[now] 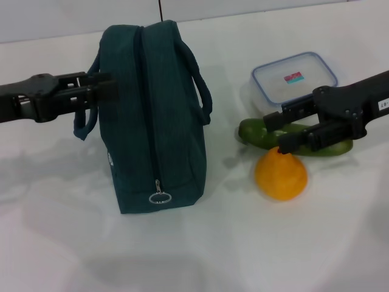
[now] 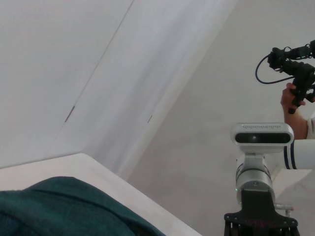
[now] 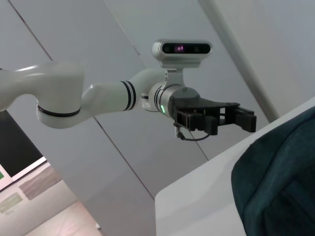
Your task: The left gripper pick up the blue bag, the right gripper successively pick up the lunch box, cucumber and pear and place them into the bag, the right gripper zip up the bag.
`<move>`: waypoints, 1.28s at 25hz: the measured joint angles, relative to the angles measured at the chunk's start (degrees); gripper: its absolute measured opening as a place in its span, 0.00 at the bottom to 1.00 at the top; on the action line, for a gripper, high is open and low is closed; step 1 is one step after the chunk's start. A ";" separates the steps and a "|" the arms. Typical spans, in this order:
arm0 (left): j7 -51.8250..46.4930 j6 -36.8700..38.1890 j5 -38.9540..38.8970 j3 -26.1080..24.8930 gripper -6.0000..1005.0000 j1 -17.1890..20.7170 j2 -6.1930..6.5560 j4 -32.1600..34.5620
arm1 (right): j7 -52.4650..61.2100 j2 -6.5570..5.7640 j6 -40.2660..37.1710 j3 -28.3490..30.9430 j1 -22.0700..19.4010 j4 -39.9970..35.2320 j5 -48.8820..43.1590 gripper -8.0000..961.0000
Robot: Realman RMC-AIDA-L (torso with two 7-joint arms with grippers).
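The blue bag (image 1: 155, 121) stands upright on the white table (image 1: 73, 231), zipped shut, with its ring pull (image 1: 160, 198) at the near end. My left gripper (image 1: 104, 85) reaches in from the left at the bag's left handle (image 1: 85, 125), its fingers apart; it also shows open beside the bag (image 3: 280, 177) as the left gripper (image 3: 243, 119) in the right wrist view. My right gripper (image 1: 285, 128) hovers open over the cucumber (image 1: 255, 131), just above the pear (image 1: 281, 175). The lunch box (image 1: 295, 79) lies behind them.
The bag's right handle (image 1: 203, 91) loops out toward the cucumber. The table's far edge meets a white wall (image 1: 61, 18). A person's hand with a black camera rig (image 2: 295, 73) shows far off in the left wrist view.
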 joint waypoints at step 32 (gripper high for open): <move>-18.64 -0.02 17.06 0.15 0.49 -14.34 -1.82 -21.05 | -0.10 0.85 3.04 0.38 -0.46 -0.52 0.10 0.66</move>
